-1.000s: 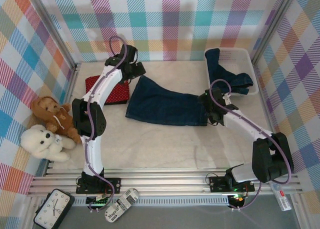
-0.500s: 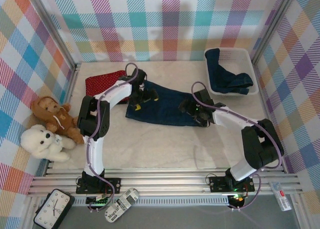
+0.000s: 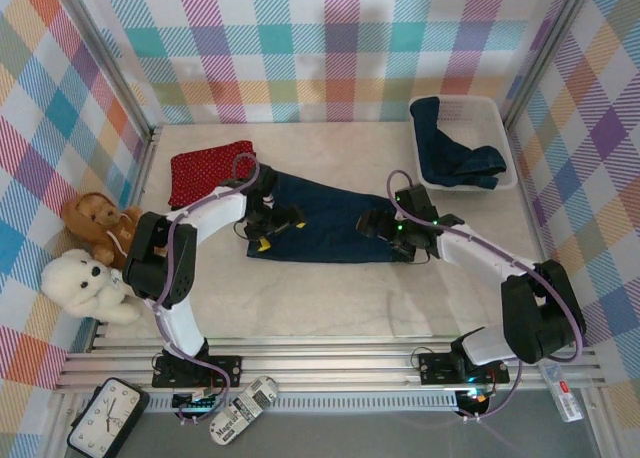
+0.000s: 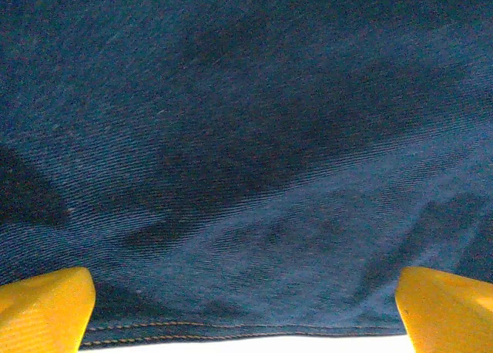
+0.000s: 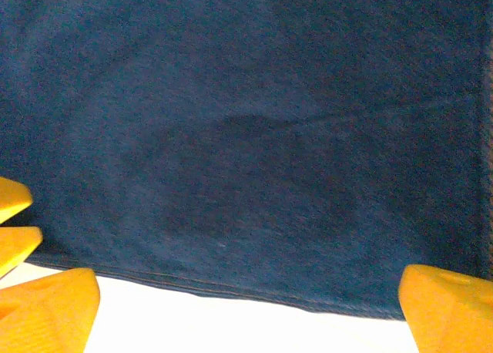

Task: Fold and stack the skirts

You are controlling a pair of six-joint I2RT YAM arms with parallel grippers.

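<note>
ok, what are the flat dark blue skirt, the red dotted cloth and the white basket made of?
Flat dark blue skirt: looks like denim, matte; diagonal twill ribs and a stitched hem show up close.
Red cloth with white dots: thin matte fabric, maybe cotton; weave too small to tell.
White rectangular basket: probably plastic, with a stiff, pale, smooth rim.

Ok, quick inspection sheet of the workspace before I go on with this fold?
Surface: beige tabletop, no stains seen.
Job's things: denim skirt spread flat mid-table; red dotted skirt folded back left; second denim skirt in white basket.
Clutter: two teddy bears at left edge; clock by the near rail.
Grippers: left gripper and right gripper both open, over the spread one's edge.
Cables: purple cables loop along both arms; no snag seen.
Surroundings: plaid walls.
</note>
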